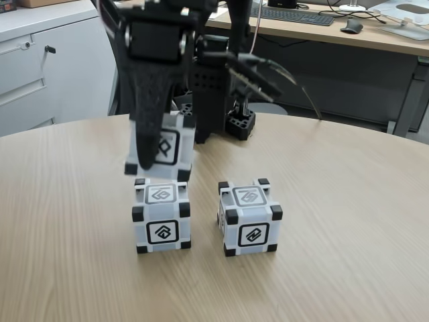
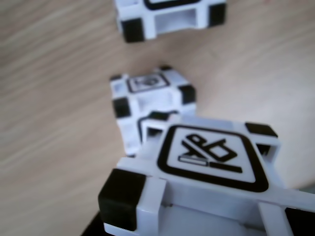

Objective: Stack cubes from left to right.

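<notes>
In the fixed view my gripper [image 1: 155, 158] is shut on a white-grey cube [image 1: 167, 146], one black finger [image 1: 144, 127] running down its front left face. The held cube hangs slightly tilted right over a second cube [image 1: 161, 219] standing on the table's left; I cannot tell whether they touch. A third cube [image 1: 249, 219] stands to the right of it, a short gap away. In the wrist view the held cube [image 2: 211, 162] is large in the foreground, the cube under it [image 2: 147, 96] lies beyond, and the other cube [image 2: 170, 14] is at the top edge.
The round wooden table [image 1: 348, 221] has bare room in front and to both sides. The arm's black base [image 1: 214, 100] and a small black holder [image 1: 240, 125] stand behind the cubes. Beyond the table are a desk with a keyboard [image 1: 295, 15] and a white cabinet [image 1: 40, 67].
</notes>
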Robot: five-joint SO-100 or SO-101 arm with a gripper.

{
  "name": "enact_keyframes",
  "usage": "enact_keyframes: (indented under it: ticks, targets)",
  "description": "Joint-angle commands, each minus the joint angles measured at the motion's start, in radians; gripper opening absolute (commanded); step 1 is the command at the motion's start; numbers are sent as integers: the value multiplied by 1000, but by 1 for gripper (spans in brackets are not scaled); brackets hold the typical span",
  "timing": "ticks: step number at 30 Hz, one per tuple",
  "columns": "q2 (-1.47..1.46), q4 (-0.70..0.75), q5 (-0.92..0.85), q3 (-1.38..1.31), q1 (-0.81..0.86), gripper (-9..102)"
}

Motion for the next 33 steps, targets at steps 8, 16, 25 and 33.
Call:
enact_keyframes:
  ticks: [8, 16, 25, 33]
  targets:
    - [-112, -12, -8, -20, 6, 0]
    - [-216, -14, -15, -21, 6, 2]
    - [-207, -6, -103, -20, 6, 29]
    - [-204, -5, -117, -18, 0, 33]
